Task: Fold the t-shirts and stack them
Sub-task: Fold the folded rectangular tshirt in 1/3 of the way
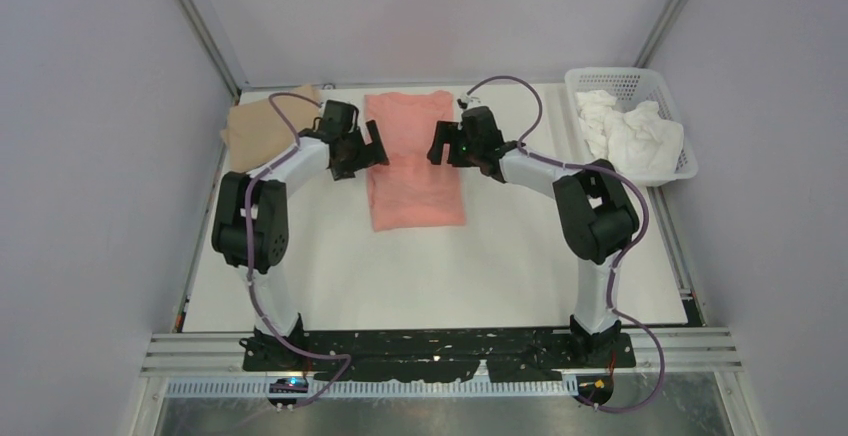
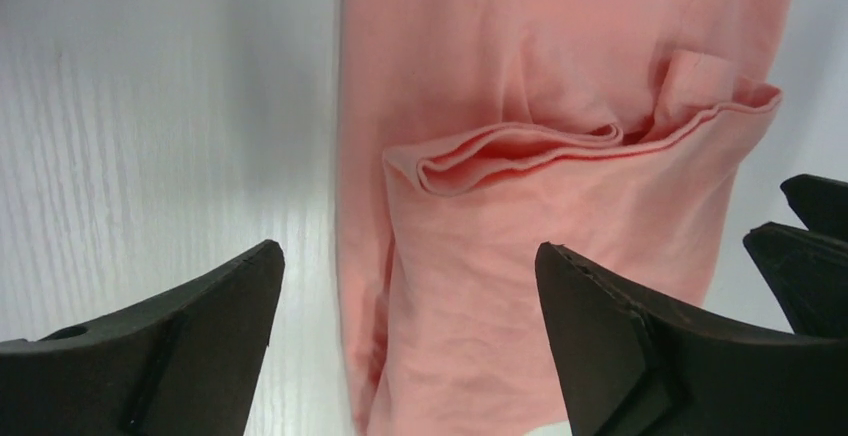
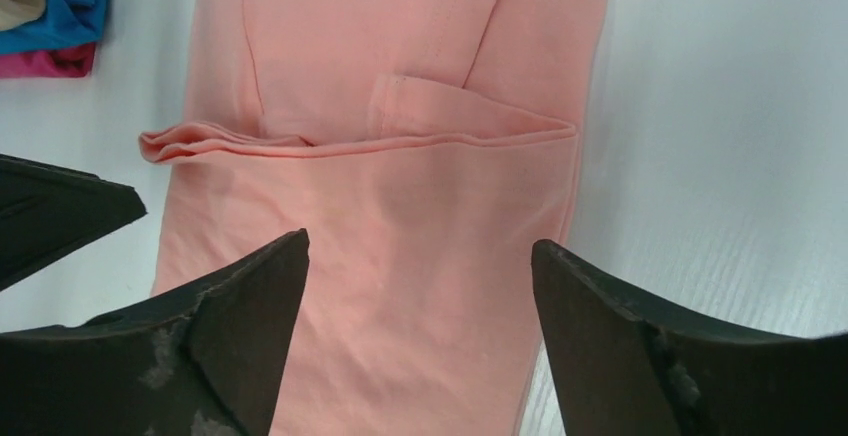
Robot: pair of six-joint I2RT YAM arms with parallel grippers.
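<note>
The salmon-pink t-shirt [image 1: 415, 191] lies flat in the middle of the table as a long strip, its near part folded back over itself [image 2: 560, 206] [image 3: 400, 216]. My left gripper [image 1: 378, 144] [image 2: 410, 256] hovers open over its left edge, holding nothing. Facing it, my right gripper [image 1: 436, 142] [image 3: 420, 246] is open over the right half, also holding nothing. A tan t-shirt [image 1: 265, 126] tops a folded pile at the back left. In the right wrist view that pile shows tan, blue [image 3: 70, 6] and magenta [image 3: 45, 61] layers.
A white lattice basket [image 1: 600, 73] at the back right holds crumpled white cloth [image 1: 640, 136]. Frame posts and walls close in the back corners. White tabletop [image 1: 430, 276] lies in front of the pink shirt, between the arms' bases.
</note>
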